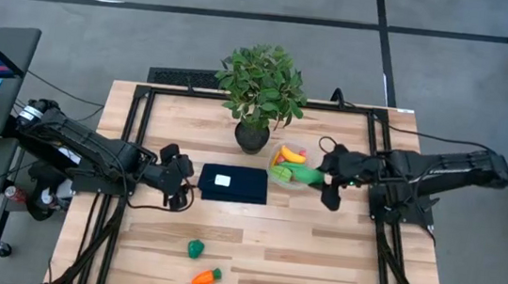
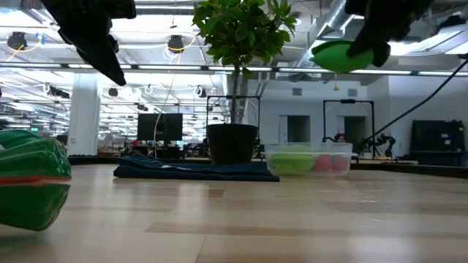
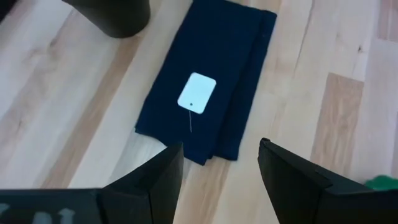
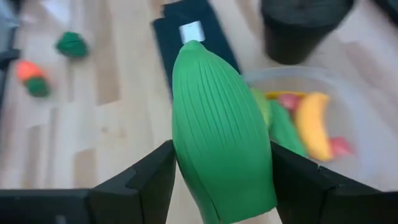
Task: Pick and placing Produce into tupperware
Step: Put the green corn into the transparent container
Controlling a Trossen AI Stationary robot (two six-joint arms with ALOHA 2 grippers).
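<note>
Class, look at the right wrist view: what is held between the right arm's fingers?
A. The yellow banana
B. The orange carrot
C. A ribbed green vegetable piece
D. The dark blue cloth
C. The right gripper is clamped on the ribbed green piece; the banana lies in the clear container, the carrot lies on the table, and the blue cloth lies flat.
</note>
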